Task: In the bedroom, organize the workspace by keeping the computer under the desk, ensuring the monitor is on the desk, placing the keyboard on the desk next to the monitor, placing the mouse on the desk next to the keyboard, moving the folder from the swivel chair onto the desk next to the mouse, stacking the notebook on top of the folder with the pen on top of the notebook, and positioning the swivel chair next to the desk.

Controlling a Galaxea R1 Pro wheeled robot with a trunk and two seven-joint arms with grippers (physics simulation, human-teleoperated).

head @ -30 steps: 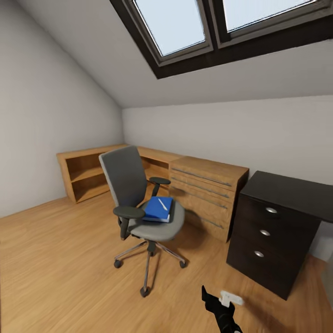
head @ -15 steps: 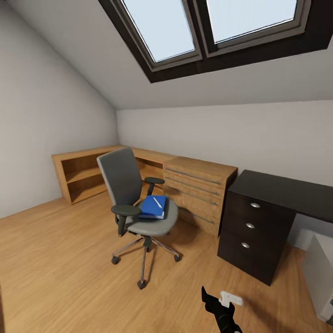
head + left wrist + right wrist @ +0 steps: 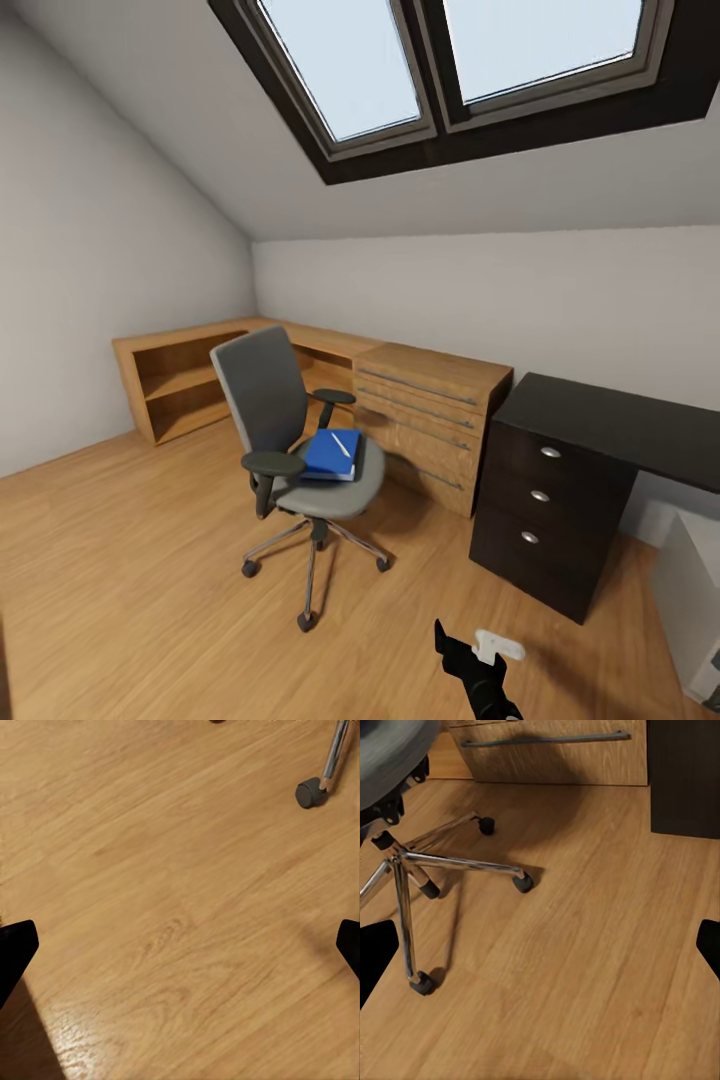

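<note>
In the head view, a grey swivel chair [image 3: 300, 450] is seen standing on the wooden floor [image 3: 120, 560], in front of a light wooden drawer unit [image 3: 425, 420] and a low wooden shelf [image 3: 185, 385]. On the chair's seat a blue folder [image 3: 328, 455] is being carried, with a white pen [image 3: 341, 445] lying on top of the stack; the notebook cannot be told apart from the folder at this size. To the right, a dark desk [image 3: 600, 420] with three drawers is being shown against the wall, well apart from the chair, and a pale box [image 3: 695, 600] is standing under it at the frame's edge. Two skylights [image 3: 450, 60] are set in the sloping ceiling. A black arm part with a white piece [image 3: 480, 660] is being shown at the lower edge; whose gripper it is cannot be told.

In the left wrist view, the left gripper [image 3: 180, 945] is being held spread wide over bare floor, with one chair caster [image 3: 309, 792] near it.

In the right wrist view, the right gripper [image 3: 540, 945] is likewise being held wide apart, pinching nothing, with the chair's chrome base [image 3: 412, 870] and the drawer unit's front beyond it.
</note>
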